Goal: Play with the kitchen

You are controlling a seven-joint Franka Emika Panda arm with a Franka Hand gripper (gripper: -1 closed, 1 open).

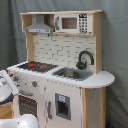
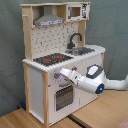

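A big toy kitchen (image 1: pixel 62 75) fills the middle of both exterior views. It is white with light wood sides. It stands on a wooden floor (image 2: pixel 105 112) in front of a grey curtain (image 1: pixel 116 45).

On top there is a black hob (image 2: pixel 52 59) with red rings. Next to it is a shiny sink (image 1: pixel 73 74) with a curved black faucet (image 1: pixel 85 59). Behind them is a white back wall (image 2: pixel 52 37) with a brick-tile pattern. Higher up sit a grey hood (image 1: pixel 39 26) and a small cabinet (image 1: pixel 74 23) with a window.

In the second exterior view, the white robot arm (image 2: pixel 92 80) comes in from the right edge. Its gripper (image 2: pixel 63 75) points at the front of the kitchen, just above the oven door (image 2: pixel 63 96), close to the knobs. I cannot tell if its fingers are spread or pressed together.

In the first exterior view, a bit of the white arm shows at the lower left edge.
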